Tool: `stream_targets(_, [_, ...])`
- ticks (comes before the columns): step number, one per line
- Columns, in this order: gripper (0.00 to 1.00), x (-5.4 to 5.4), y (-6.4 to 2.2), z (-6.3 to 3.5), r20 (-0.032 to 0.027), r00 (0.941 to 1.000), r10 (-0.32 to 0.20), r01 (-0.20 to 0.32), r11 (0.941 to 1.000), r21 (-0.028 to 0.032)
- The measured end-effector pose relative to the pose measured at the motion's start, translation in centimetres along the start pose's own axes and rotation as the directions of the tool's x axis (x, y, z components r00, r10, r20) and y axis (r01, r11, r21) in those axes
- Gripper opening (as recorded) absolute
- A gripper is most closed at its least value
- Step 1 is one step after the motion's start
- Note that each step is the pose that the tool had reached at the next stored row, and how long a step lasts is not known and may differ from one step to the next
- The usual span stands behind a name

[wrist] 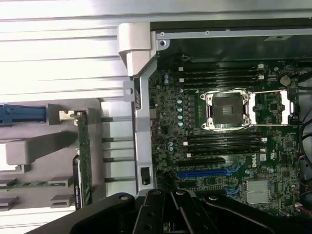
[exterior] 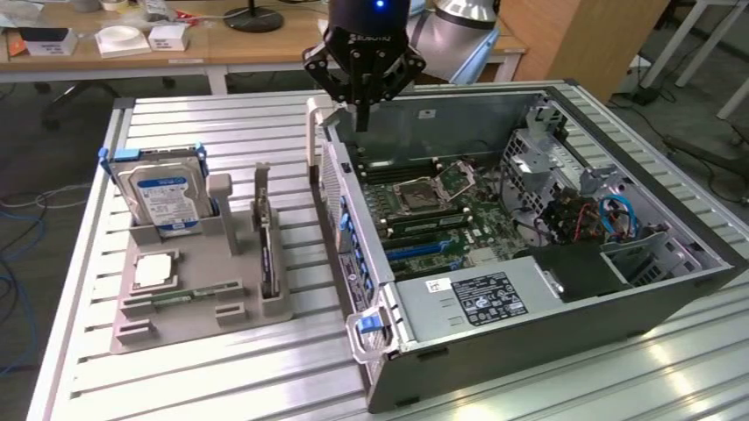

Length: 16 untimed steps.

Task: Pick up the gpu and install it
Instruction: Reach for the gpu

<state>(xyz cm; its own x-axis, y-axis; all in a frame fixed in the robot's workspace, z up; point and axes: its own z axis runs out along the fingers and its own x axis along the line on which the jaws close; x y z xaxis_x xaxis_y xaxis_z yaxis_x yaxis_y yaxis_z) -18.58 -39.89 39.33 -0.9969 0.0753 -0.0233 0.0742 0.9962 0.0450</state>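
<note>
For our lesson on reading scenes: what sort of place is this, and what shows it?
Probably a robotics lab: an open computer case lies on a slatted metal bench, a hard drive stands in a grey holder, and cluttered desks sit behind.

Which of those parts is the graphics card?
Start at the open computer case, then look to the grey tray beside it on the exterior view's left. The graphics card is the thin dark board standing on edge along the tray's side nearest the case, unlike the boxy labelled hard drive and the small green memory stick.
</note>
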Motion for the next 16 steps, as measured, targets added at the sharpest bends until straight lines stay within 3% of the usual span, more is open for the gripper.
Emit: stream_targets(16, [0.1, 4.3, -0.35, -0.12, 0.0, 1.0, 0.0, 0.0, 1.0, 0.0])
